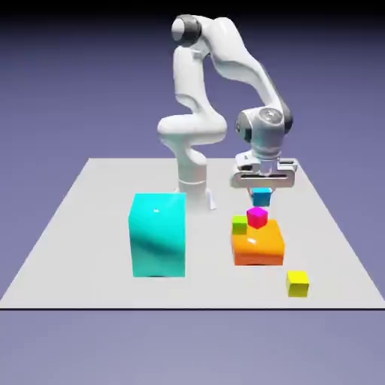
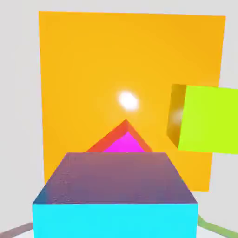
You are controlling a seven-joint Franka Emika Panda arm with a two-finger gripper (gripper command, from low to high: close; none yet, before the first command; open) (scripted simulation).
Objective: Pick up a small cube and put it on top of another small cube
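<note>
So the biggest thing here is the white arm (image 1: 199, 90), reaching over the light grey table (image 1: 90, 233). Next size down, one big cyan block (image 1: 158, 234), standing well apart from the fingers (image 1: 261, 197), off toward the exterior view's left. Then one orange block (image 1: 258, 244), lower than the fingers and under them, kinda acting as a platform: the magenta cube (image 1: 257, 217) is on top of it, turned cornerwise, with the lime-green cube (image 1: 239, 225) right near it.

Four small cubes total, one of each colour. The blue cube (image 1: 261, 197) is up in the air, clamped between the fingers, above the magenta one. Lime's the close neighbour, off to one side below the fingers. The yellow cube (image 1: 298, 284) sits on the table, past the orange block from the fingers.
</note>
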